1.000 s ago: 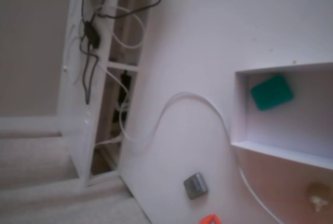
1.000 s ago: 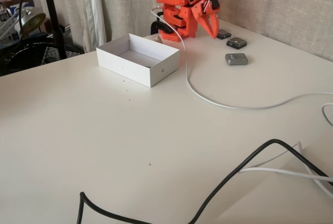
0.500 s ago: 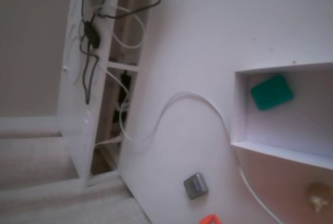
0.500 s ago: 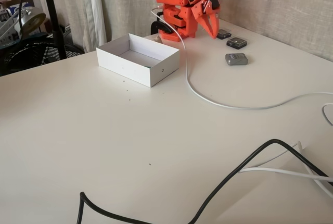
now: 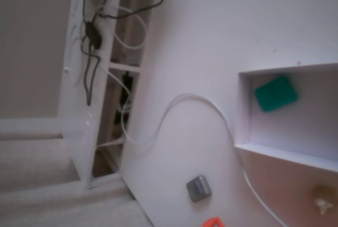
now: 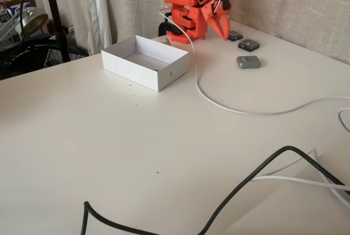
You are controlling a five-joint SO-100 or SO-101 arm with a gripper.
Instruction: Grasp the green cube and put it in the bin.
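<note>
- Orange arm [image 6: 188,5] folded compactly over its base, links stacked close together.
- Hand [image 6: 220,27] angled downward and toward the right of a fixed view, nothing between its fingers.
- Finger spacing cannot be determined.
- Orange tip [image 5: 213,222] visible at bottom edge of a fixed view.

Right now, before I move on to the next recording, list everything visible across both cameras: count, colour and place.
green cube: one, teal-green, inside the bin near its far left corner in a fixed view.
bin: one, white, open-topped, on the table left of the arm.
grey blocks: three small ones, grey to dark, on the table right of the arm.
white cable: one, curving from the arm across the table.
black cable: one, along the near table edge.
shelf: one, white, open-framed, holding cables.
table: one, white.
curtain: beige, behind the table.
arm: one, orange, folded at the back; fingers pointing down, holding nothing.
</note>
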